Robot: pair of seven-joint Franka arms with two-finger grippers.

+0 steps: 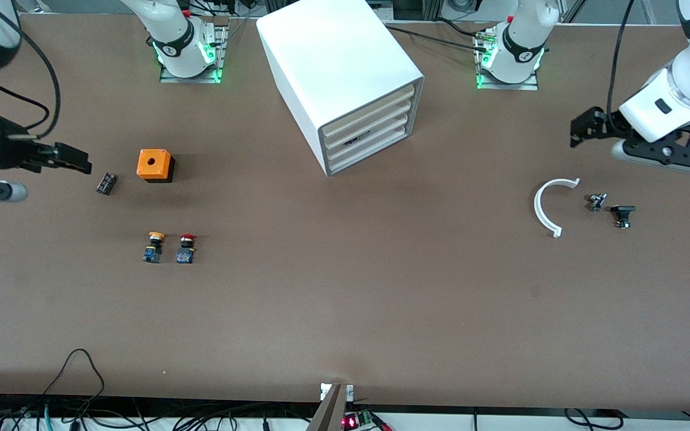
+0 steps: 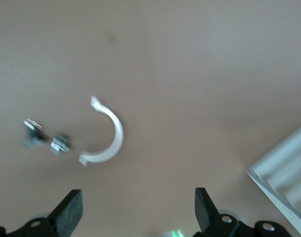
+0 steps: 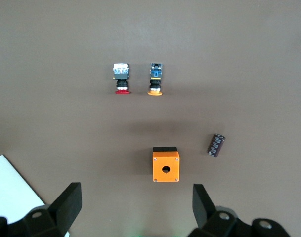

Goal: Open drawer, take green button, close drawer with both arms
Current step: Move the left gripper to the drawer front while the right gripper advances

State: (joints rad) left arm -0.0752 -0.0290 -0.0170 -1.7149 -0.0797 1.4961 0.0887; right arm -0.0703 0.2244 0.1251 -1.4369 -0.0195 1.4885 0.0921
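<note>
Both sets of jaws are spread wide and hold nothing, which fits a task not yet begun. All four wide shallow white drawers (image 1: 369,127) sit shut in the big white boxy cabinet (image 1: 340,76), which stands mid-table between the two arm bases, its front turned toward the front camera and slightly toward the left arm's end. The green-capped button is not visible anywhere (likely inside a shut drawer, hence the opening step first).

The left gripper (image 1: 580,127) hangs over bare table at the left arm's end, above a white curved plastic half-ring (image 1: 545,206) and two small dark metal parts (image 1: 611,208).

The right gripper (image 1: 78,160) hangs at the right arm's end, over a small dark cylindrical capacitor (image 1: 106,182) beside an orange square box with a hole (image 1: 155,164). Nearer the front camera stand a yellow-capped button (image 1: 153,246) and a red-capped button (image 1: 186,248), wrong colours.

Both arms are moving, clear of the cabinet.
</note>
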